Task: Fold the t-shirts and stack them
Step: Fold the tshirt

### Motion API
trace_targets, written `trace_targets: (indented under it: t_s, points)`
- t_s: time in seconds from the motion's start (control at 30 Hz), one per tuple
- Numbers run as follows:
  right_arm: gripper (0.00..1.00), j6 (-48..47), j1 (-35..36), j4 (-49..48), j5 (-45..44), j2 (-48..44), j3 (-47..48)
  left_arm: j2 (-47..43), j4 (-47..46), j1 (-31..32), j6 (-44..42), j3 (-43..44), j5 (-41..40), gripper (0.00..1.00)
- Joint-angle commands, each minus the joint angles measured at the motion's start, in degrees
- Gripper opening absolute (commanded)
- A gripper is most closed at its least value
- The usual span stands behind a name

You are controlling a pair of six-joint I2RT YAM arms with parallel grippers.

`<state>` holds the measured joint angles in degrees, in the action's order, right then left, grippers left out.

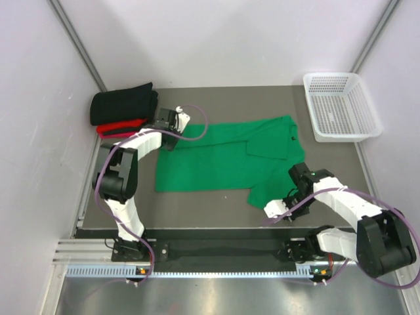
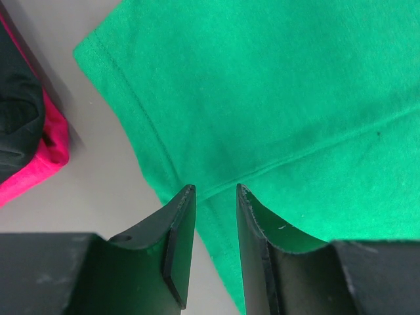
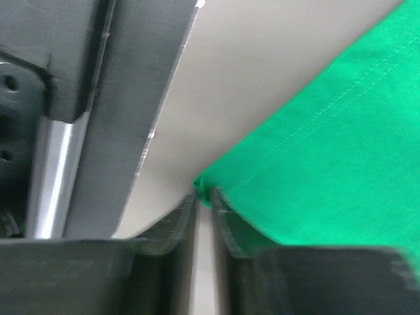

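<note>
One grey flat table (image 1: 216,98). One bright green cloth t-shirt (image 1: 210,161), partly folded mid-table. One white plastic mesh basket (image 1: 341,134), far-right corner. One stack of several folded black and red cloth t-shirts (image 1: 121,128), far-left corner. Two grippers: left gripper (image 2: 215,190), jaws narrowly parted over the green shirt's left edge; right gripper (image 3: 205,193), clenched on its near hem corner.

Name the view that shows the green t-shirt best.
Top external: the whole green t-shirt lies partly folded on the table, outline and sleeves visible. Left wrist shows only a seamed patch; right wrist only a stitched corner.
</note>
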<state>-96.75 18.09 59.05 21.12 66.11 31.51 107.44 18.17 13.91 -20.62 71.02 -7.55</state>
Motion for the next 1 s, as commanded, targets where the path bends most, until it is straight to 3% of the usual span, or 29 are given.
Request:
trace_targets:
  t_s: [0.0,0.03,0.17,0.33,0.43,0.57,0.87,0.97]
  points:
    - [0.08,1.03,0.9,-4.03,-0.91,2.44,-1.01,-5.39,0.63,-0.11,-4.33,-1.84,-0.01,0.36]
    - [0.0,2.34,0.98,-4.46,-1.0,2.88,-0.75,-6.01,2.46,-0.11,-7.56,-2.38,0.34,0.37]
    - [0.0,5.34,0.99,-4.73,-2.4,3.24,1.18,-9.17,11.08,-1.08,-12.77,-4.49,6.3,0.41]
    - [0.0,11.05,0.81,-3.77,-1.0,-1.85,4.17,-7.95,27.59,-5.2,-9.54,0.68,17.1,0.5]
    - [0.0,14.04,0.81,-2.89,-0.65,-2.56,5.84,-6.54,32.61,-7.14,-10.31,2.01,21.43,0.45]
    - [0.0,15.62,0.9,-3.5,-1.09,-1.69,6.02,-6.54,35.26,-7.06,-12.86,0.26,21.96,0.37]
    - [0.0,17.82,0.9,-4.82,-1.26,2.45,8.75,-11.55,40.35,-7.14,-19.19,-6.06,18.98,0.41]
    - [0.0,18.17,0.9,-4.91,-1.09,2.97,8.92,-12.25,40.54,-7.14,-21.65,-7.73,18.19,0.47]
